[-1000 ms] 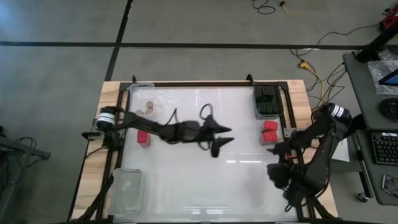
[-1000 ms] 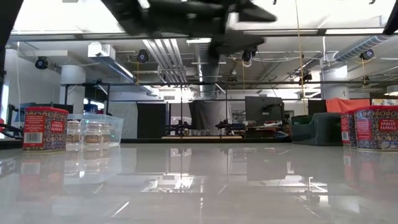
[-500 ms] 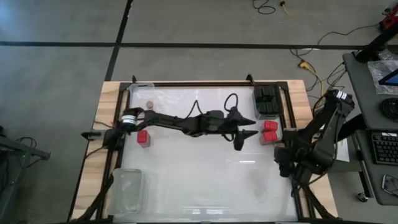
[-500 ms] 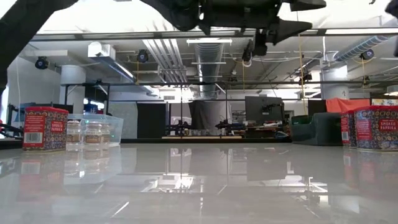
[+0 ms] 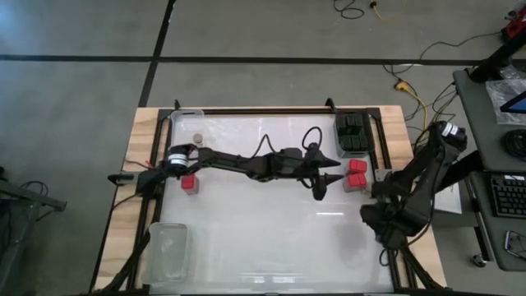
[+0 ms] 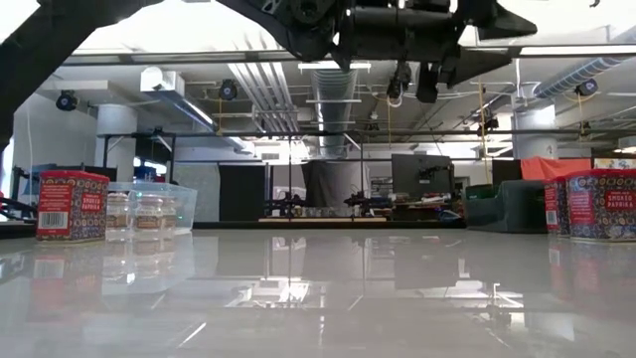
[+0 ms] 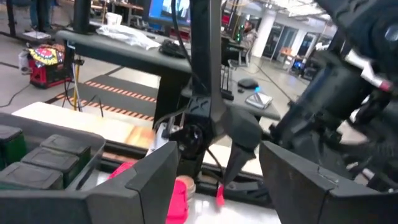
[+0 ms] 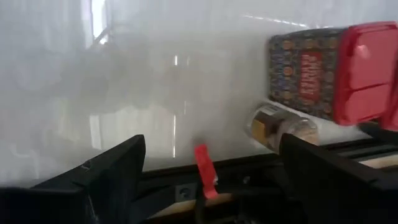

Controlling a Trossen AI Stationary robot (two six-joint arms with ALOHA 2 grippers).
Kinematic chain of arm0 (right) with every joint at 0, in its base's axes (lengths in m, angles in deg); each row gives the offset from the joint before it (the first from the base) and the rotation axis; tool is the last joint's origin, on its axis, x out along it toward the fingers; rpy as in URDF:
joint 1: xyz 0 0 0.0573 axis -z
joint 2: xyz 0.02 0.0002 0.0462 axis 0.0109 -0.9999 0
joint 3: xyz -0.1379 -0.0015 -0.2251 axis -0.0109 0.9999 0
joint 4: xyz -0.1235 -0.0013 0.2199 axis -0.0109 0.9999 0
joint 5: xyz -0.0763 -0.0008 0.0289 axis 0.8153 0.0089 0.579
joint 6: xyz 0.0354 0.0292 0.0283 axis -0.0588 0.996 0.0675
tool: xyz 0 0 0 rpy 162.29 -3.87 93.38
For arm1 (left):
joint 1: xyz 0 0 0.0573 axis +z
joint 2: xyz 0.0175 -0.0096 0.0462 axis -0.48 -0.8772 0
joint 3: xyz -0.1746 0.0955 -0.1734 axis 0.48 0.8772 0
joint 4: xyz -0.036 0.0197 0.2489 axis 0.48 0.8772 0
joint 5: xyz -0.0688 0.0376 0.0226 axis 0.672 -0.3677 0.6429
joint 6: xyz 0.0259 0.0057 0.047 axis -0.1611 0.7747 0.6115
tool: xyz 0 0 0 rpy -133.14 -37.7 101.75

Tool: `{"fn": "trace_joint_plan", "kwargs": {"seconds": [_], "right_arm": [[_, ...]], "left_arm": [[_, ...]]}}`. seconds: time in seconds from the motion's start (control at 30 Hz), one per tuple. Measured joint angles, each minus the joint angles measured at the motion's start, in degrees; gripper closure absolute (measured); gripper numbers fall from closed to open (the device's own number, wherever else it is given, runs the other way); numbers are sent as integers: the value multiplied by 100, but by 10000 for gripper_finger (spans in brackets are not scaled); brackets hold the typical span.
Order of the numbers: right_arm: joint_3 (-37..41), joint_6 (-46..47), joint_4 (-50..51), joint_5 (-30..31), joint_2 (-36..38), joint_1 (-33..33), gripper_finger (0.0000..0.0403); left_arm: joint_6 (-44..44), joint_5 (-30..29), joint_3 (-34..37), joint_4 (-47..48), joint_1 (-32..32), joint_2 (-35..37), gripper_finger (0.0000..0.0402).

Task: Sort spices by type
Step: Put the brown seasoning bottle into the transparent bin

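Note:
Two red-topped spice tins (image 5: 355, 173) stand by the table's right edge. My left gripper (image 5: 333, 174) reaches level across the table and stands open just left of them, holding nothing; its wrist view shows their red tops (image 7: 177, 199) ahead. A third red tin (image 5: 190, 182) stands at the left. Black boxy spices (image 5: 352, 136) fill a tray at the far right. A tan-topped jar (image 5: 196, 137) sits in a clear tray at the far left. My right gripper (image 8: 211, 155) hangs open over the table's right edge, pointing down near a red tin (image 8: 329, 68) and a jar standing upright.
A second clear tray (image 5: 168, 251) stands at the near left corner. My left arm (image 5: 246, 164) spans the table's middle from left to right. The dark frame rail (image 5: 390, 247) runs along the right edge under my right arm.
My left gripper has gone toward the table's right edge, level, up to the red tins there. My right gripper has drawn back toward the near right corner, sunk and tipped further downward. Neither gripper has changed its opening.

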Motion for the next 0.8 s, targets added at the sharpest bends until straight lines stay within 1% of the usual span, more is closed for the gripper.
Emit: {"fn": "trace_joint_plan", "kwargs": {"seconds": [0.17, 0.3, 0.4, 0.7, 0.73, 0.8], "right_arm": [[-191, -62, 427, -29, -6, 651, 41], [-293, -98, 697, -494, -25, 1504, 42], [-241, -377, 698, -636, -39, 2093, 42], [-213, -1441, 659, -698, -265, 3727, 42], [-203, -1568, 657, -713, -276, 3866, 42], [-175, -1740, 666, -737, -292, 4119, 42]], "left_arm": [[137, 0, 42, 50, -1, -25, 190], [209, 86, 46, 347, -28, -21, 190], [209, 282, 46, 705, -37, 1, 190], [209, 315, 46, 1231, -156, 21, 190], [209, 364, 46, 1267, -193, 21, 190], [229, 673, 46, 1267, -271, 21, 190]]}}
